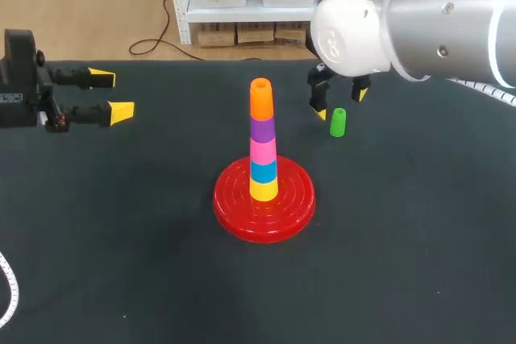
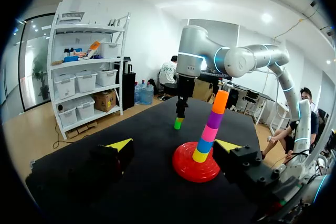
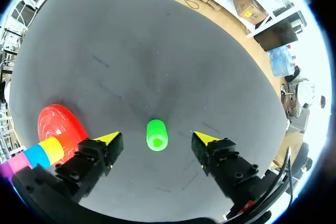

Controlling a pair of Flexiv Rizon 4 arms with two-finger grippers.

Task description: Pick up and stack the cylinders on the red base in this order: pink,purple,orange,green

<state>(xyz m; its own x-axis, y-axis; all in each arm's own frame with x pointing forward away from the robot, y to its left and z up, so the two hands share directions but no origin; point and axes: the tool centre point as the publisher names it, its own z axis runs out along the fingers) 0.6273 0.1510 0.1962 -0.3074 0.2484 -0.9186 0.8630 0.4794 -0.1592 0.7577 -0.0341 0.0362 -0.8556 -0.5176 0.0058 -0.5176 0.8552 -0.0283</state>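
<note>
Under the right pincer (image 1: 340, 103), spread wide and gripping nothing: green cylinder (image 1: 338, 122) upright on the dark desk (image 1: 121, 263), in line between the yellow tips, apart from both. At mid-desk, on the red base (image 1: 234, 211), a stack (image 1: 262, 147) of yellow, blue, pink, purple, orange, bottom to top. Off at the left edge, left pincer (image 1: 111, 94), likewise wide and empty, well apart from the stack.
</note>
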